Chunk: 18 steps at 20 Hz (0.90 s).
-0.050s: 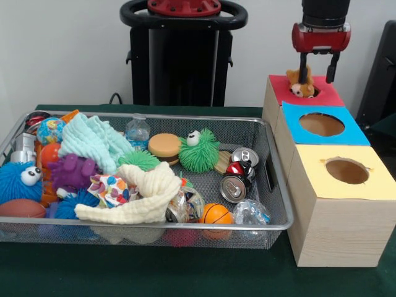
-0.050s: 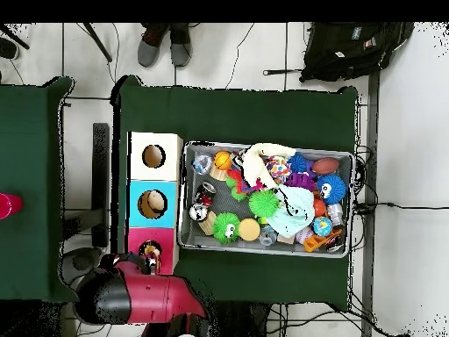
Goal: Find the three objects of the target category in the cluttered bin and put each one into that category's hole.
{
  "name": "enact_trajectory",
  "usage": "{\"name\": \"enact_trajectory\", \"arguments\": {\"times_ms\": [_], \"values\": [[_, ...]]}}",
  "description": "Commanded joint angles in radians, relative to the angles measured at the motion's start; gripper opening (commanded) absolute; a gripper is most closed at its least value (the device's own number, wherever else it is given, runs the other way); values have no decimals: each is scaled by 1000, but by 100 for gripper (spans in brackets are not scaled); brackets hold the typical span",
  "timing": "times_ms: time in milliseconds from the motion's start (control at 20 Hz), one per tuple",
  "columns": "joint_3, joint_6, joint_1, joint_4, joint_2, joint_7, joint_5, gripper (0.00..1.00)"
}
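Over the red hole: we see the gripper (image 1: 318, 69) hanging, fingers spread wide, holding nothing.
Plush toy (image 1: 301, 83): sits in the red hole (image 1: 309, 91), just below the fingertips.
Arm: we see it holding still, pointing down.

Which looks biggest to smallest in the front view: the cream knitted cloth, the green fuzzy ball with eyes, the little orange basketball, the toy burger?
1. Cream knitted cloth, by far.
2. Green fuzzy ball with eyes.
3. Toy burger and little orange basketball look alike; the basketball is nearer the camera, so I would not rank them.
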Motion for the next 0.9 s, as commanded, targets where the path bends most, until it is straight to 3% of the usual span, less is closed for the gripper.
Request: {"name": "enact_trajectory", "arguments": {"times_ms": [50,350,500,700,900], "values": [[96,-33,-69,59,-10,213,32,100],[78,44,-95,79,-87,184,22,100],[4,182,-53,54,-175,185,7,100],[-57,305,-30,20,-233,191,-19,100],[-48,307,-56,29,-239,163,-13,100]]}}
